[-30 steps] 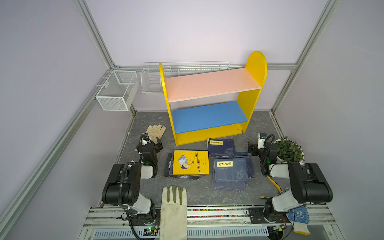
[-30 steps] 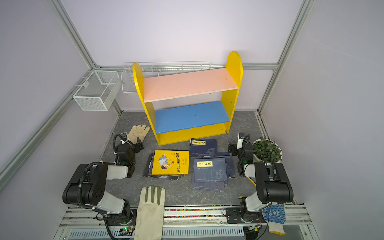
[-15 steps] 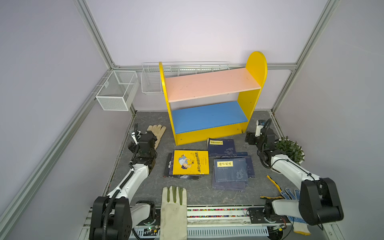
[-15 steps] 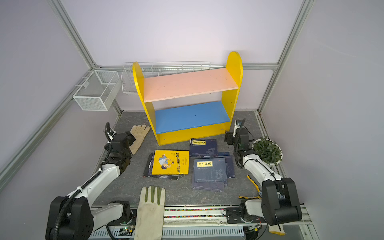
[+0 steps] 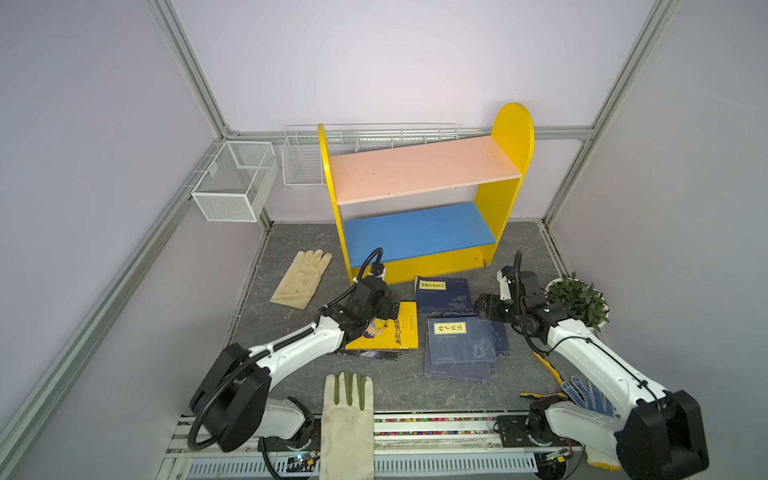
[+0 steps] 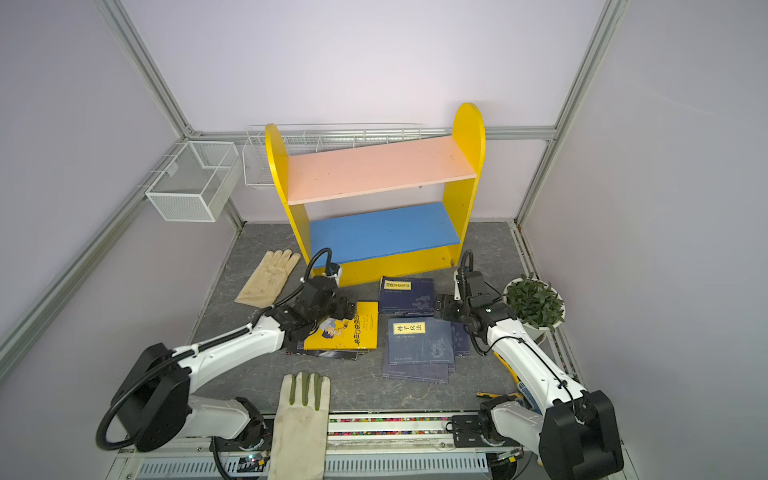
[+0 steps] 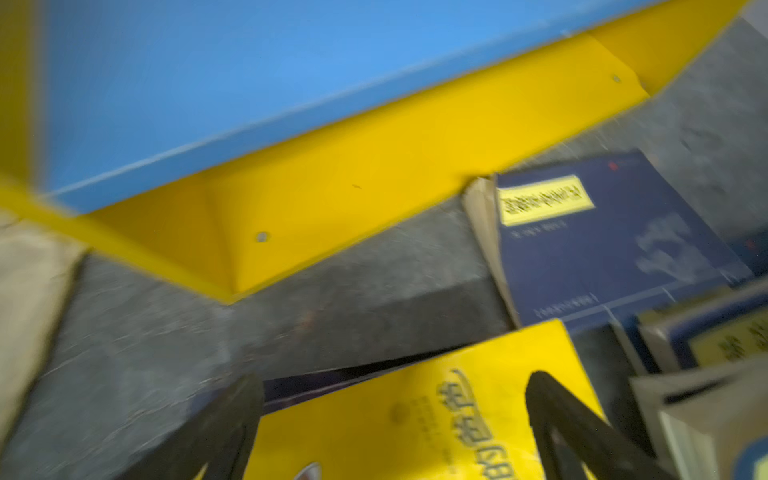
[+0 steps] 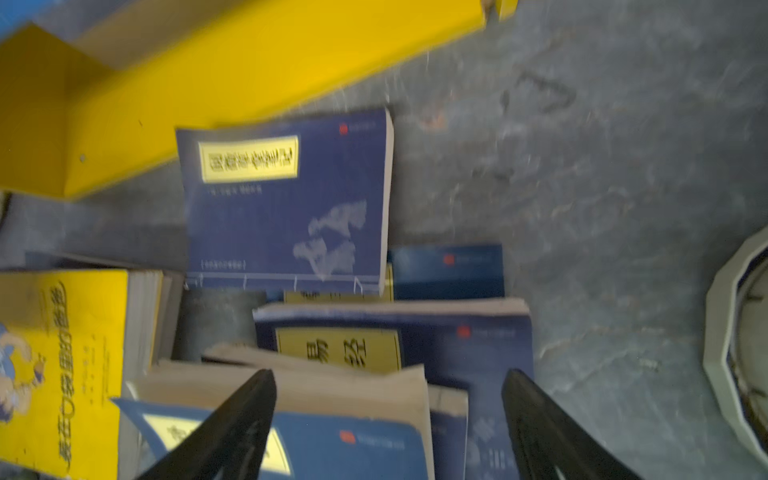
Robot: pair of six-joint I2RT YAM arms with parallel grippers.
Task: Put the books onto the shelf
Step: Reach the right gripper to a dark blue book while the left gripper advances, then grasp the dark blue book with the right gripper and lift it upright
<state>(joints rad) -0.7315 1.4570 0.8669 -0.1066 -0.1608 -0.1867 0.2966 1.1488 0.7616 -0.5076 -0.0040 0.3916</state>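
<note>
Reaching in with the left tool [image 5: 390, 309] over the far edge of the yellow book [image 5: 390, 332], spreading its fingers [image 7: 232, 424] wide across the cover in the left wrist view and gripping nothing; hanging well above the cover, not touching it. Resting that yellow book face up on a few dark-covered books [image 5: 370, 354], all lying flat on the grey counter [image 5: 266, 328] in front of the shelf [image 5: 505, 195]. Reaching in with the right tool [image 5: 482, 306] from the side of the potted plant [image 5: 579, 299], hanging released and empty above the far right edge of the navy stack [image 5: 461, 345], close to the near right corner of the single navy book [image 5: 444, 295] lying just in front of the shelf's yellow base. Showing, in the right wrist view, its fingers [image 8: 249, 415] standing well apart over the fanned page edges of that stack. Lying on the counter with every book, not yet on the pink upper board [image 5: 415, 170] or the blue lower board [image 5: 415, 232]. Sharing the counter with a tan glove [image 5: 301, 278] left of the shelf and a white glove [image 5: 347, 415] with green fingers draped over the front edge.
</note>
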